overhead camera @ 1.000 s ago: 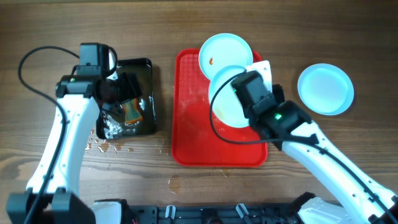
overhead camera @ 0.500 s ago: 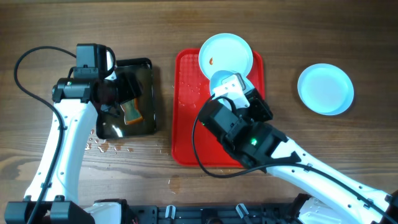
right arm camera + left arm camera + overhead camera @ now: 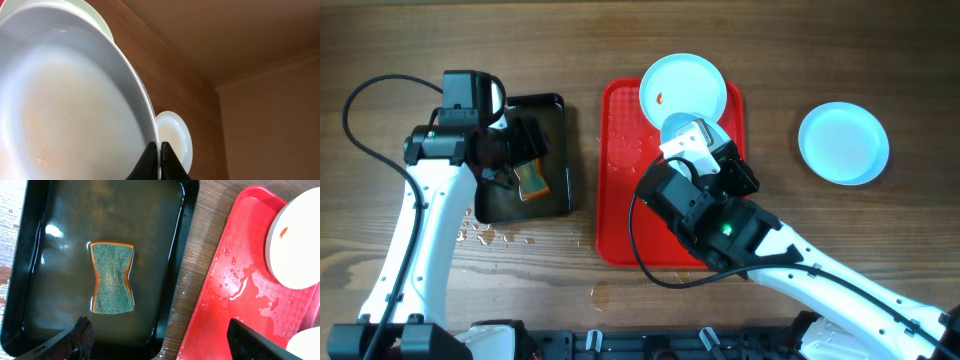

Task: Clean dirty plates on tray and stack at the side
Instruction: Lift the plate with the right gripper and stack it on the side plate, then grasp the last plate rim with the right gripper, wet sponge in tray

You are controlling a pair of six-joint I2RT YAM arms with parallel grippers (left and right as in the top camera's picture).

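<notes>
The right claw [image 3: 159,150] clamps the rim of a tilted plate [image 3: 75,100] above the red tray [image 3: 620,210], where a smeared plate [image 3: 685,85] lies; a third plate [image 3: 843,142] rests on the bench [image 3: 820,50]. The left claw [image 3: 160,336] is spread wide over a sponge [image 3: 112,277]

You have one large red rectangular plastic tray [image 3: 620,210] and three round pale light-blue plates to count: one plate [image 3: 682,85] lying on that tray, a second plate [image 3: 843,143] out on the wooden tabletop [image 3: 800,50], and a third plate [image 3: 75,115] tipped on edge. There is also one smaller black rectangular tray [image 3: 187,255], and in it you'll find a single green-topped, orange-edged sponge [image 3: 112,277]. Two robot arms are in view, one left arm [image 3: 425,210] and one right arm [image 3: 825,272].
</notes>
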